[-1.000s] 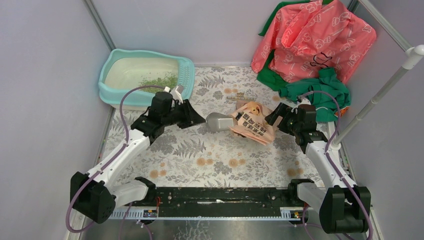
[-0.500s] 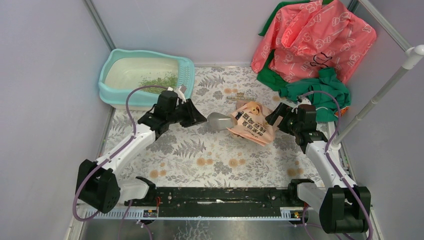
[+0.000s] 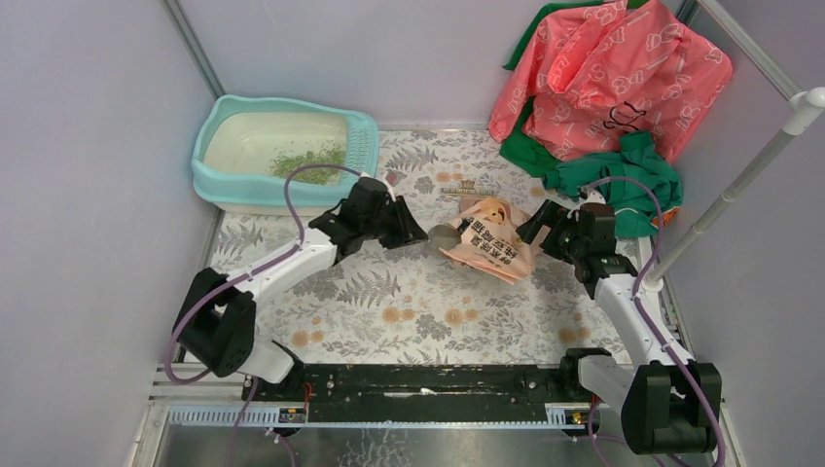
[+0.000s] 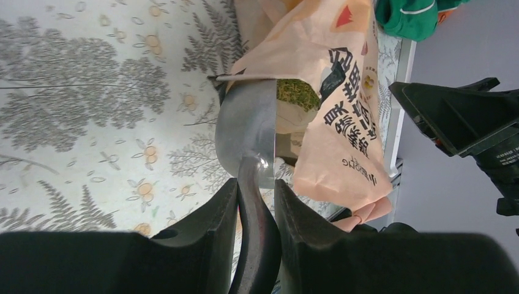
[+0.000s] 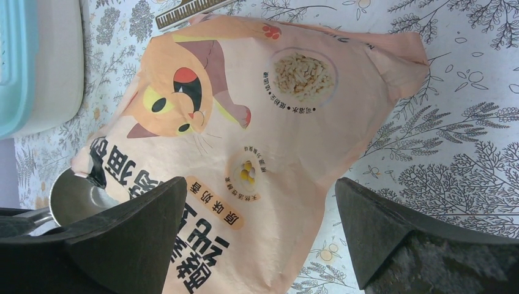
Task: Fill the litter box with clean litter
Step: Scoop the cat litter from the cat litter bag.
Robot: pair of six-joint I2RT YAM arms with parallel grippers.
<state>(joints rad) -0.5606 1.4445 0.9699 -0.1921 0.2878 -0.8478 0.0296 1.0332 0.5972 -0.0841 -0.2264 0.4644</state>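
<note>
The turquoise litter box [image 3: 214,180] with a cream inner pan stands at the back left and holds a small heap of green clean litter [image 3: 309,159]. My left gripper [image 3: 413,233] is shut on the handle of a grey scoop [image 4: 248,131], whose bowl sits in the mouth of the pink-orange litter bag [image 3: 494,241]. Green granules [image 4: 295,94] show inside the bag's opening. My right gripper [image 3: 541,226] is open, its fingers [image 5: 128,236] spread either side of the bag's [image 5: 257,122] end, just above it.
A pink and green heap of cloth [image 3: 608,88] lies at the back right. A white pole [image 3: 739,190] slants up along the right side. Grey walls close in on the left, back and right. The table carries a fern-patterned mat [image 3: 389,302].
My left arm has reached to the right, pushing the scoop's bowl into the bag's mouth. The right arm and the bag have stayed still.
</note>
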